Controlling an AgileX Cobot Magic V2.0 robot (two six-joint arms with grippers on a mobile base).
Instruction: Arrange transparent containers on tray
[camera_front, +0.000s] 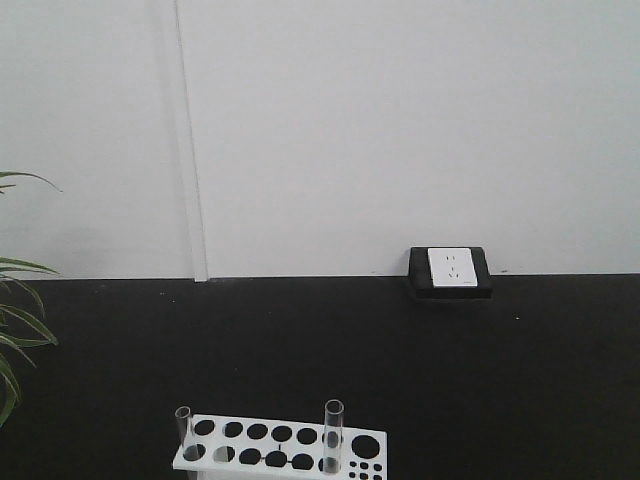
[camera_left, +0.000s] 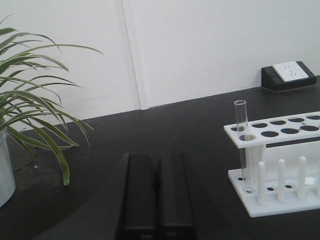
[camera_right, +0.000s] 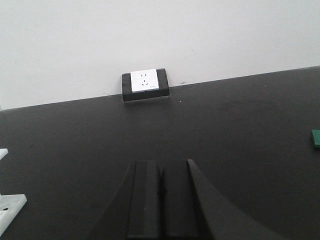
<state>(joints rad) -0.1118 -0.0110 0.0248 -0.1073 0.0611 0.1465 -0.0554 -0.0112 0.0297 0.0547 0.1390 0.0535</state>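
Two transparent containers stand upright in a white holed rack (camera_front: 280, 450) at the bottom of the front view: a thin tube (camera_front: 183, 428) at its left end and a thicker tube (camera_front: 333, 436) toward its right. The left wrist view shows the thin tube (camera_left: 241, 142) in the rack's (camera_left: 280, 170) near corner. My left gripper (camera_left: 157, 159) is shut and empty, low over the black table, left of the rack and apart from it. My right gripper (camera_right: 161, 169) is shut and empty too, with the rack's corner (camera_right: 7, 212) far to its left. The tray is out of view.
A potted plant (camera_left: 35, 110) with long leaves stands left of the left gripper. A white socket in a black box (camera_front: 450, 270) sits against the back wall. A small green object (camera_right: 315, 138) lies at the right edge of the right wrist view.
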